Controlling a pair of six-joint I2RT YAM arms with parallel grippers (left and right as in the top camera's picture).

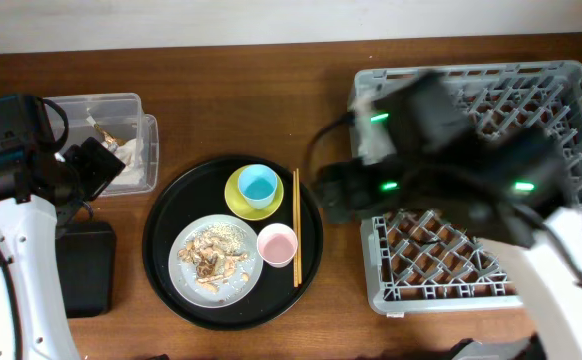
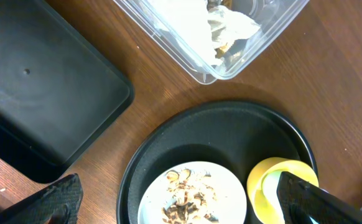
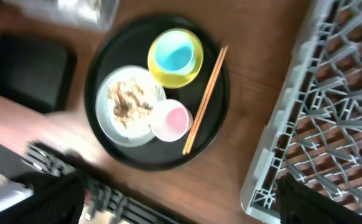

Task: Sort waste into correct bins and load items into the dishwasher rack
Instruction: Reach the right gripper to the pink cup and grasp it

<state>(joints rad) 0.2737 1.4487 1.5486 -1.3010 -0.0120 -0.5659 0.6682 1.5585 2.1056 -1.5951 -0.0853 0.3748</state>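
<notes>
Tabletop: brown wood, grain running left to right.

Round black tray in the middle: smooth, low-rimmed, with a slight sheen.
- Near-left part: round grey-white plate, glazed, carrying beige crumbly food scraps of rice and darker bits.
- Far part: yellow saucer, glossy, with a small light-blue cup standing upright on it.
- Just right of the plate: small pink cup, upright, its rim touching or nearly touching the plate.
- Along the right edge: thin wooden chopsticks, straight, lying side by side.

Far left: clear box, rectangular thin plastic with rounded corners. Crumpled white-and-tan paper wrappers lie inside it.

Near left: black rectangular tray, shallow, matt, with rounded corners and a raised lip.

Right side: rack, a square grey plastic lattice with rows of upright pegs. The right arm hides part of it from overhead.

Left pincer: fingers spread wide apart with nothing gripped, to the left of the round tray, near the clear box.

Right pincer: also spread wide with nothing gripped, above the gap between the round tray and the rack. Its view is blurred.
</notes>
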